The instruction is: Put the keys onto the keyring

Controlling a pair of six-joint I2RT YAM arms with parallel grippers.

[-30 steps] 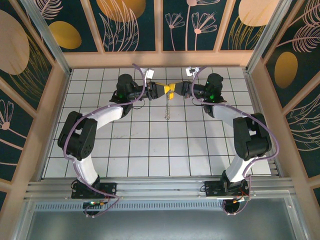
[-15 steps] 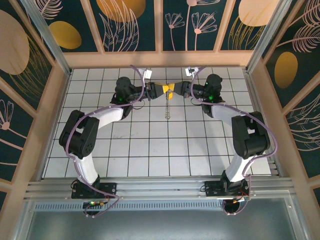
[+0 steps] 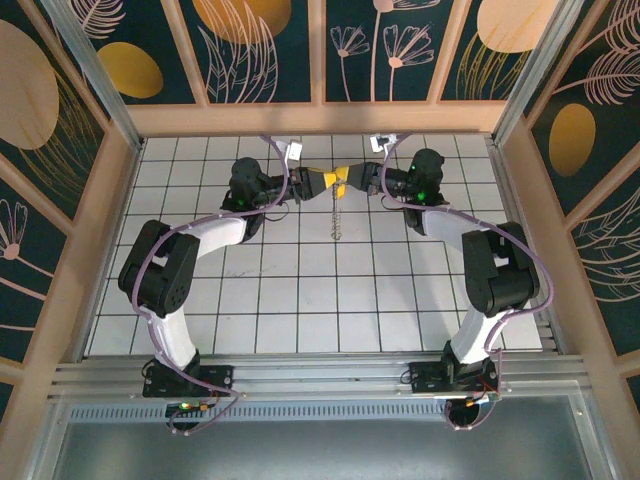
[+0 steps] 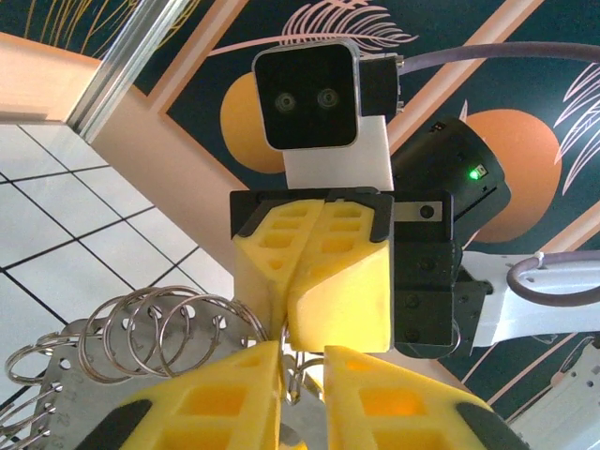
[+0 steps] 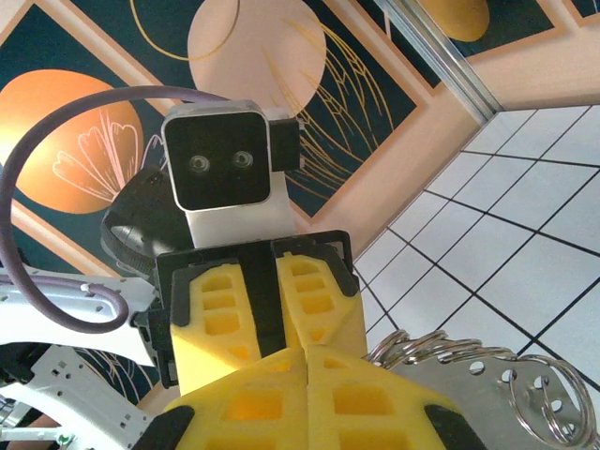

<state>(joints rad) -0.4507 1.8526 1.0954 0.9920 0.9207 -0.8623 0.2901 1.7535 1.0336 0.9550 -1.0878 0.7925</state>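
left wrist: left fingers [image 4: 211,398] closing around keyring [image 4: 122,352]; right fingers [image 4: 339,281] pressed together

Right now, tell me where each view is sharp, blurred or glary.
Top external: even light, sharp, the arms casting only faint shadows on the tiled floor. Left wrist: the left gripper at the bottom edge is soft, the right gripper crisp, the split rings glinting. Right wrist: the right gripper looks soft up close; the floor is bright.
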